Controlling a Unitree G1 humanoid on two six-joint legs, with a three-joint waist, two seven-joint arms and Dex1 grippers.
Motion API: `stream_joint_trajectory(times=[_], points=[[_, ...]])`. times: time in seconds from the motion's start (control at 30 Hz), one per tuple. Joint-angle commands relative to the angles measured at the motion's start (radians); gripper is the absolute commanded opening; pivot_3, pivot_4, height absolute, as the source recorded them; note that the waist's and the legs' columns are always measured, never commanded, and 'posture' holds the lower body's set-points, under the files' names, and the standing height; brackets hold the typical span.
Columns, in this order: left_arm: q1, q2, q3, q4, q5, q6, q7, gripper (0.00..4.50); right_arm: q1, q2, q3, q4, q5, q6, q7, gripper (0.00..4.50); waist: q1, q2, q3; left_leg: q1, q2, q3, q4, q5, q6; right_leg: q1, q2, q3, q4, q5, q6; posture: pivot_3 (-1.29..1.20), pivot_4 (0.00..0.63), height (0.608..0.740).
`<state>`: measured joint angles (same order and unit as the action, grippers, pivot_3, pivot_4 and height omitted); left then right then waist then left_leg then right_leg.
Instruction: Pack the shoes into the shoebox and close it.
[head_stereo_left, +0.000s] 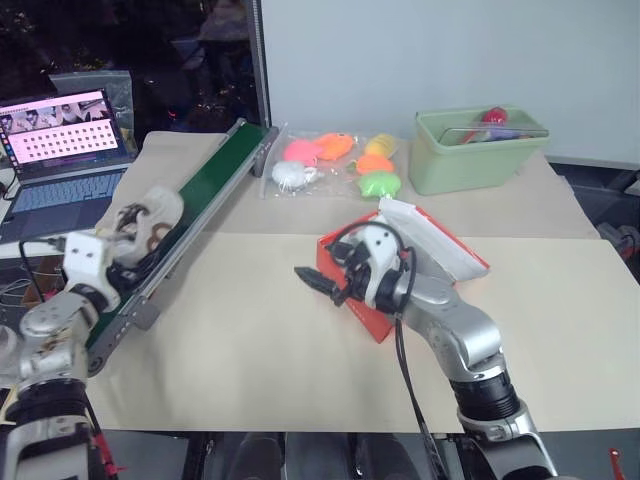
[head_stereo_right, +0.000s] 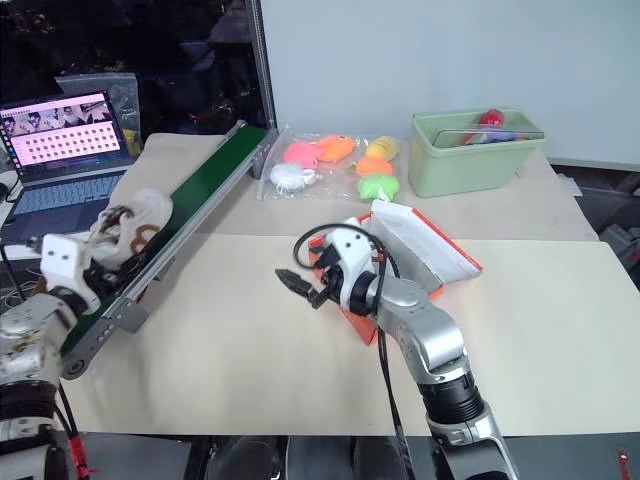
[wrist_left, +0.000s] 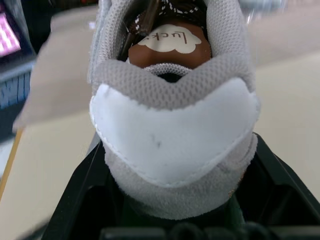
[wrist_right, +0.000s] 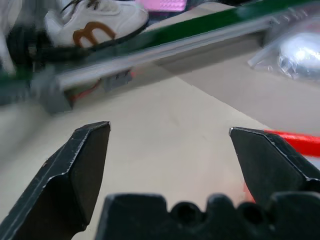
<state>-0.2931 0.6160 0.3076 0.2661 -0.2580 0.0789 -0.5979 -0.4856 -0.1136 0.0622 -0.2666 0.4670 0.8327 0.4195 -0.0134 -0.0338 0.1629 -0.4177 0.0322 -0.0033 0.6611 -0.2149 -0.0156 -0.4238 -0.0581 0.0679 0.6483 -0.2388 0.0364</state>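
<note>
A small cream-white shoe (head_stereo_right: 135, 225) with dark laces and a brown marking is clenched by its heel between the black fingers of the left gripper (head_stereo_left: 135, 250), held above a green conveyor belt (head_stereo_left: 205, 190). The red-orange shoebox (head_stereo_left: 425, 255) lies on the tan table (head_stereo_left: 250, 350) just behind the right gripper (head_stereo_right: 300, 287), its white inside showing. The right gripper hovers over the table with its fingers spread wide, holding nothing. Beyond both grippers lie bright plush toys in a clear bag (head_stereo_left: 340, 163), a pale green bin (head_stereo_left: 478, 150), and a laptop (head_stereo_left: 62, 150) far left.
</note>
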Motion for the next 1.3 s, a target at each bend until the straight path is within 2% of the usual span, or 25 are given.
stream_joint_trajectory(times=[0.03, 0.17, 0.27, 0.5, 0.77, 1.03, 1.3], points=[[0.043, -0.077, -0.093, -0.314, -0.002, 0.066, 0.061, 2.78, -0.066, 0.100, -0.198, -0.001, 0.204, 0.174, -0.121, 4.50, -0.001, 0.000, 0.000, -0.001, 0.000, 0.000, 0.000, 0.000, 0.000, 0.000, 0.000, 0.000, 0.001, 0.001, 0.000, 0.00, 0.150, 0.729], [0.057, -0.145, -0.201, -0.521, -0.025, 0.168, 0.074, 2.78, -0.126, 0.229, -0.425, 0.107, 0.446, 0.383, -0.315, 4.50, -0.013, 0.000, 0.000, -0.002, 0.001, -0.001, 0.000, 0.000, 0.000, -0.001, 0.000, 0.000, 0.001, 0.002, 0.000, 0.00, 0.150, 0.729], [0.054, -0.209, -0.326, -0.654, -0.074, 0.257, 0.052, 2.78, -0.149, 0.259, -0.510, 0.179, 0.562, 0.467, -0.395, 4.50, -0.013, 0.000, 0.000, -0.001, 0.000, -0.001, 0.000, 0.000, 0.000, 0.000, 0.000, 0.000, 0.000, 0.002, 0.000, 0.00, 0.150, 0.729], [0.012, -0.252, -0.374, -0.681, -0.103, 0.332, 0.042, 2.78, -0.191, 0.279, -0.519, 0.200, 0.675, 0.459, -0.484, 4.50, -0.045, 0.001, 0.000, 0.000, 0.000, 0.000, 0.000, 0.000, 0.000, -0.001, 0.003, 0.001, -0.001, 0.001, 0.000, 0.00, 0.150, 0.729], [-0.053, -0.302, -0.404, -0.634, -0.122, 0.366, 0.023, 2.78, -0.226, 0.284, -0.490, 0.208, 0.745, 0.372, -0.525, 4.50, -0.044, 0.001, 0.000, 0.000, 0.000, 0.000, 0.000, 0.000, 0.001, 0.000, 0.003, 0.001, -0.003, 0.001, 0.001, 0.00, 0.150, 0.729], [-0.110, -0.395, -0.273, -0.550, -0.298, 0.592, 0.093, 2.78, -0.222, 0.266, -0.464, 0.181, 0.815, 0.307, -0.539, 4.50, -0.047, 0.001, 0.000, -0.001, 0.000, -0.001, 0.000, 0.000, 0.001, 0.000, 0.002, 0.001, -0.003, 0.001, 0.001, 0.00, 0.150, 0.729], [-0.101, -0.356, -0.268, -0.540, -0.314, 0.635, 0.092, 2.78, -0.214, 0.244, -0.447, 0.175, 0.837, 0.275, -0.553, 4.50, -0.051, 0.001, 0.000, -0.001, 0.000, -0.001, 0.000, 0.000, 0.001, 0.000, 0.003, 0.001, -0.003, 0.001, 0.001, 0.00, 0.150, 0.729]])
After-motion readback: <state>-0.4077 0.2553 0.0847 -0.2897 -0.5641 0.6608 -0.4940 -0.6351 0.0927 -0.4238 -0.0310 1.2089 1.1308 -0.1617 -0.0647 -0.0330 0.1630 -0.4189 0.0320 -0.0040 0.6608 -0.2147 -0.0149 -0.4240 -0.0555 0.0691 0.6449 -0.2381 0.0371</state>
